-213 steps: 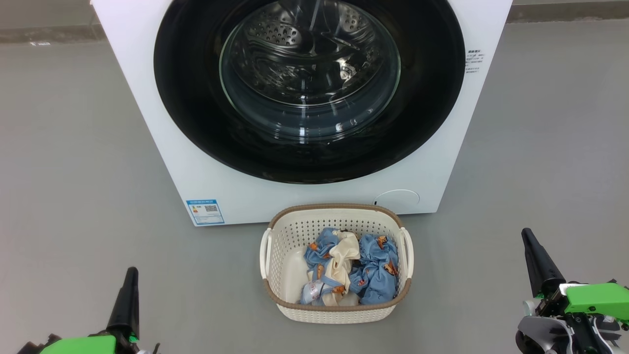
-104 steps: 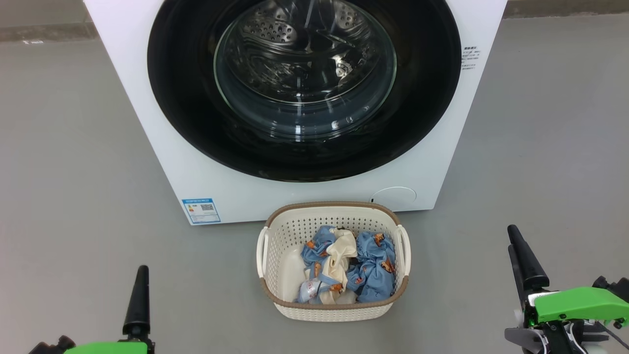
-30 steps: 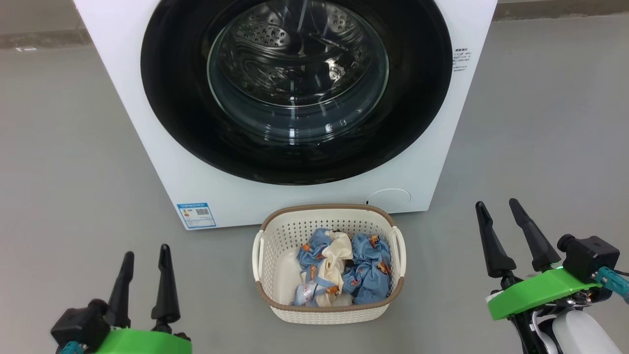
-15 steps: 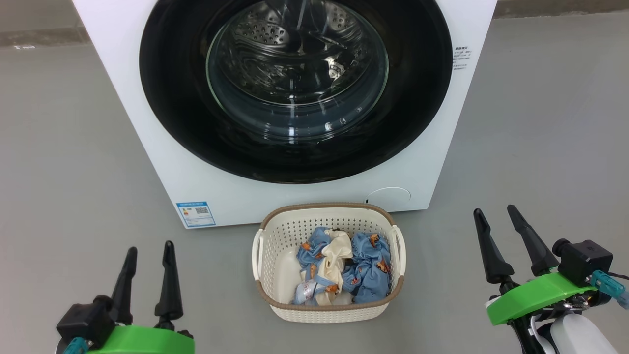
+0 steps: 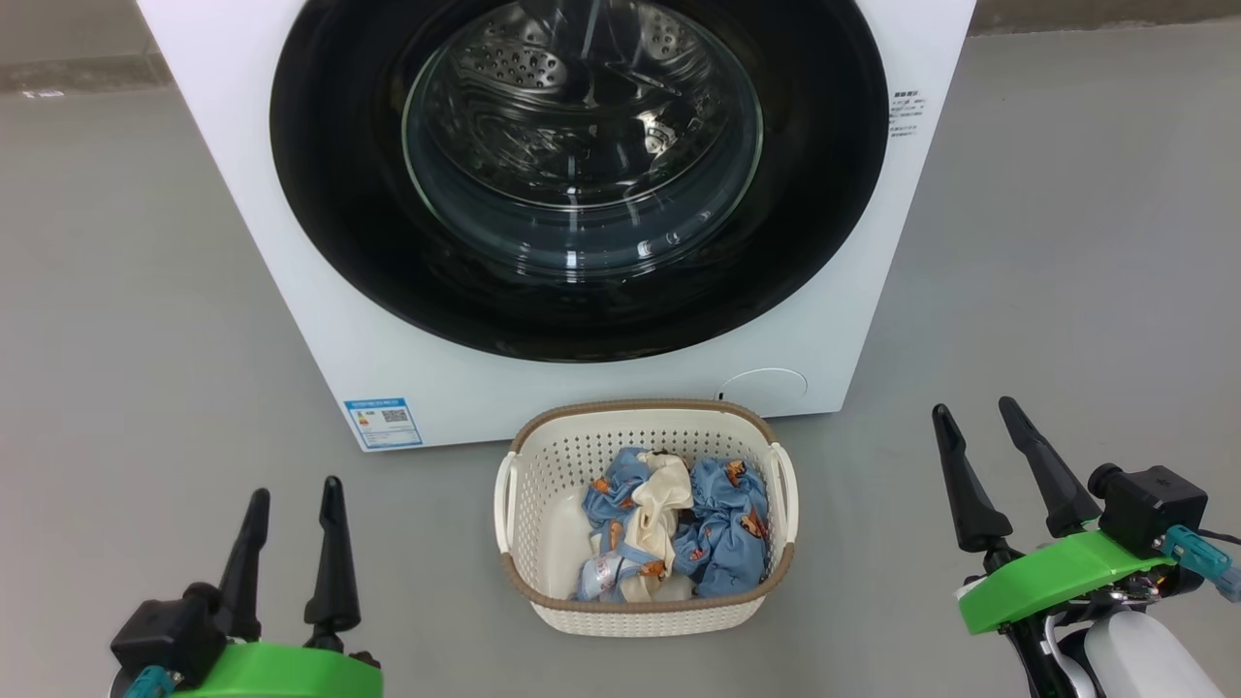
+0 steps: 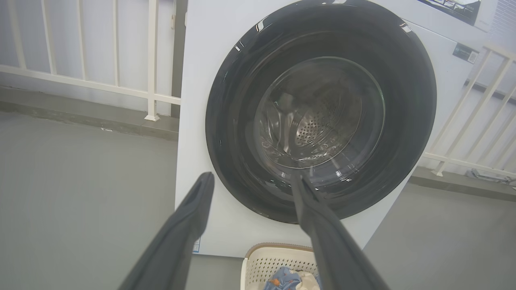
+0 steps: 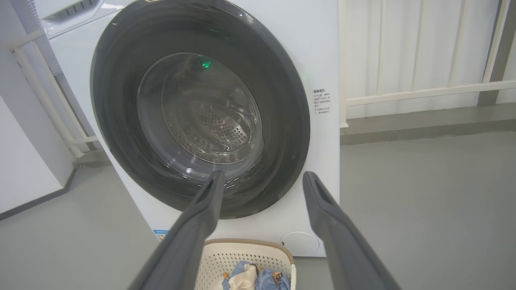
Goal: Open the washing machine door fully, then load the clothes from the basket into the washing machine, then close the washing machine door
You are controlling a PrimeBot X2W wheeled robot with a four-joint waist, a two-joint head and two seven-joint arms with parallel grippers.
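The white washing machine point(image 5: 291, 291) stands ahead with its round black-rimmed door point(image 5: 339, 242) closed flush against the front; the door point(image 6: 407, 121) and the steel drum behind its glass also face both wrist cameras, door point(image 7: 282, 121). On the floor just before the machine sits the cream basket point(image 5: 645, 616), basket point(image 6: 274, 257), basket point(image 7: 250, 249), holding crumpled blue and cream clothes point(image 5: 679, 533). My left gripper point(image 5: 296, 490) is open at the lower left, well short of the basket. At the lower right my right gripper point(image 5: 974, 407) is open too, empty, level with the basket's right side.
Bare grey floor point(image 5: 126, 339) lies on both sides of the machine. A white railing point(image 6: 100, 80) runs behind it on the left, and another stretch of railing point(image 7: 423, 94) runs behind it on the right. A blue label point(image 5: 383, 422) marks the machine's lower left corner.
Over the earlier frames both grippers turned so that each shows two spread fingers, and the right one came up and inward. In the last half second almost nothing moved; the camera drifted slightly.
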